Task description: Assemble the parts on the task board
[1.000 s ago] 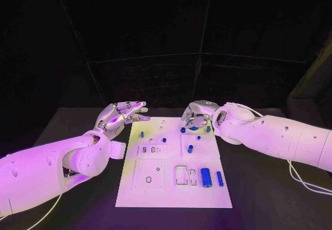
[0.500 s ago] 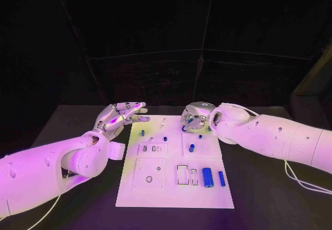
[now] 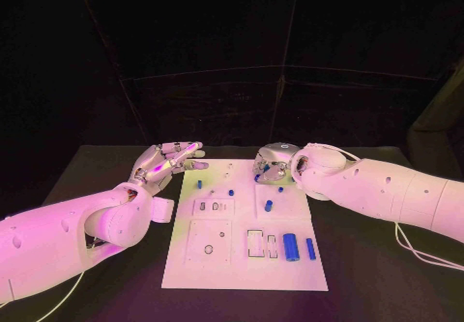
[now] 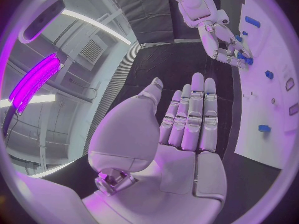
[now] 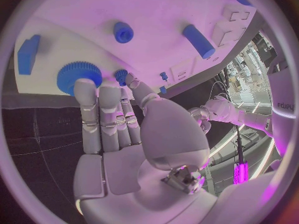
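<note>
1. Board: the white task board (image 3: 242, 255) lies in the middle of the black table (image 3: 387, 268), its long sides running from six o'clock to twelve o'clock in the head view.
2. Right hand (image 3: 271, 164) sits over the board's far edge, at about one o'clock from the board's centre. Its fingers (image 5: 99, 119) are bent and close together, reaching toward a toothed blue gear (image 5: 79, 75) on the board. A fingertip is at the gear's rim; whether it touches I cannot tell. Nothing is gripped, so the hand counts as open.
3. Left hand (image 3: 171, 159) hovers off the board's far left corner, at about eleven o'clock. Its palm is open, its fingers (image 4: 193, 114) are extended side by side, and it holds nothing.
4. Parts near the right hand: a small blue round peg (image 5: 123, 32), a blue cylinder (image 5: 199, 41) and a blue block (image 5: 28, 55) stand on the board.
5. Parts near the board's six o'clock end: a large blue cylinder (image 3: 289, 243) and a slimmer blue bar (image 3: 310, 249) lie side by side, just apart, at about four o'clock from the centre.
</note>
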